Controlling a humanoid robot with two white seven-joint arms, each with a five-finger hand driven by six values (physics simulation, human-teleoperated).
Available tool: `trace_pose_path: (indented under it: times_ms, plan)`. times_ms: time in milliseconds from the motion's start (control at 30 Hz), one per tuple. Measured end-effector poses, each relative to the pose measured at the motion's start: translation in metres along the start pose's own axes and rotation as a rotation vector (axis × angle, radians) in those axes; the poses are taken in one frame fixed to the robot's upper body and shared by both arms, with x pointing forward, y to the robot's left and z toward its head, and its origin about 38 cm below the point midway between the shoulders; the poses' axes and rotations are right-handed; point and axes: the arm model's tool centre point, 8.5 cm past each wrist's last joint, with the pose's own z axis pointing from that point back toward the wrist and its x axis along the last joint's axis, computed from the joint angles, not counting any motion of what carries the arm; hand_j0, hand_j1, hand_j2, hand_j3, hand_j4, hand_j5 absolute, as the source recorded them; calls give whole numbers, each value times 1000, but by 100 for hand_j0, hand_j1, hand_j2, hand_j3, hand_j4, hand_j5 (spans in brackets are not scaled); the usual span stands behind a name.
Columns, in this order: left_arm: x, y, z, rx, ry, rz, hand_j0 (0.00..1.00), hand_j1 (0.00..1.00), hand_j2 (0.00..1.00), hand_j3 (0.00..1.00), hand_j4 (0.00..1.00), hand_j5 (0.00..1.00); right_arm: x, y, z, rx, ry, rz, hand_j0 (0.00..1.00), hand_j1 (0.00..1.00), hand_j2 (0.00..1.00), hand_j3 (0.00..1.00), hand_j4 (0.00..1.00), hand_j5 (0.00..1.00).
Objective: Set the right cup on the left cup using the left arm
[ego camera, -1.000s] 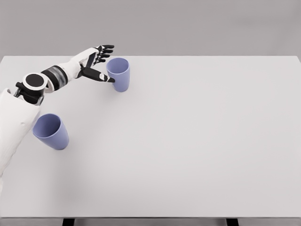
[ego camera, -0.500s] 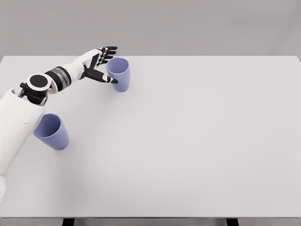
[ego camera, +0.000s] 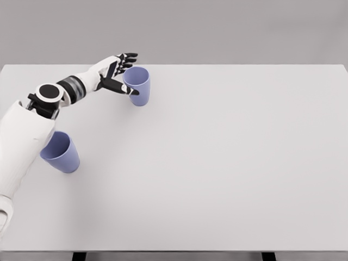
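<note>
You are looking at a wide white table filling most of the view, with a plain grey wall running behind its far edge and two dark legs showing under the near edge. Nothing else is sitting on the surface but two blue cups.

The task is sitting at its early stage, as far as you can judge: neither cup is lifted, and the two are standing well apart. The right cup is standing upright near the far edge, left of the middle. The left cup is resting nearer you at the far left, its rim partly hidden by the white arm crossing in front of it.

Your left hand is reaching up against the right cup with fingers spread, not yet gripping: the thumb is lying against the cup's near-left side, while the other fingers are hovering behind its rim. Closing, lifting, carrying and stacking are all waiting to be done.

The right arm is not showing anywhere.
</note>
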Motion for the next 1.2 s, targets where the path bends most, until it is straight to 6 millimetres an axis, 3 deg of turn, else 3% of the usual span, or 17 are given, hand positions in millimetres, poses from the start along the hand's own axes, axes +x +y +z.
trace_pose_path:
  times_ms: [1200]
  plan:
    - [-3, -6, -11, 2, 31, -22, 100, 100, 100, 100, 100, 100, 0, 0, 0, 0, 0, 0, 100, 100, 100, 100, 100, 100]
